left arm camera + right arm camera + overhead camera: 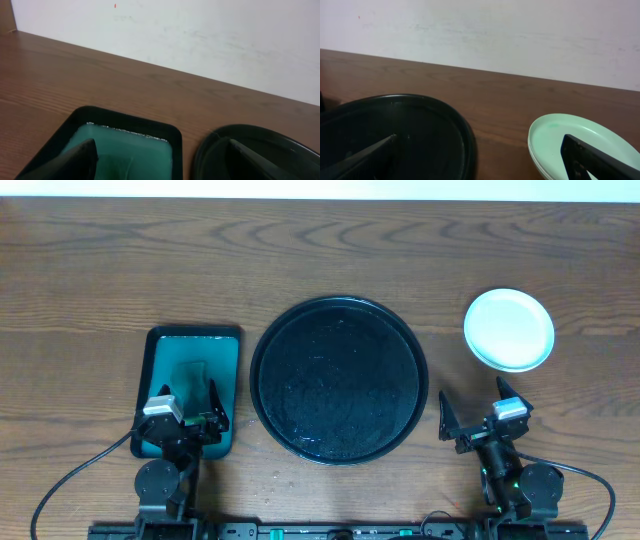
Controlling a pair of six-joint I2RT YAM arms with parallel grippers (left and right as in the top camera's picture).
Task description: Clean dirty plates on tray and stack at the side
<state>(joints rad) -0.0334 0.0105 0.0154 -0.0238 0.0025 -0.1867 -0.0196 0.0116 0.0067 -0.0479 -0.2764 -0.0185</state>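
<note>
The large round black tray [338,378] lies at the table's middle with nothing on it. It also shows in the left wrist view [260,150] and the right wrist view [420,130]. The plates [508,329] sit in a stack at the right of the tray, a pale mint-green one on top [570,140] with a faint green mark near its far rim. My left gripper [187,412] is open and empty over the near end of the teal tray. My right gripper [480,417] is open and empty, near the front edge, below the plate stack.
A teal rectangular tray [192,385] with a black rim lies left of the black tray; a teal sponge-like piece rests in it [125,150]. A white wall stands behind the table's far edge.
</note>
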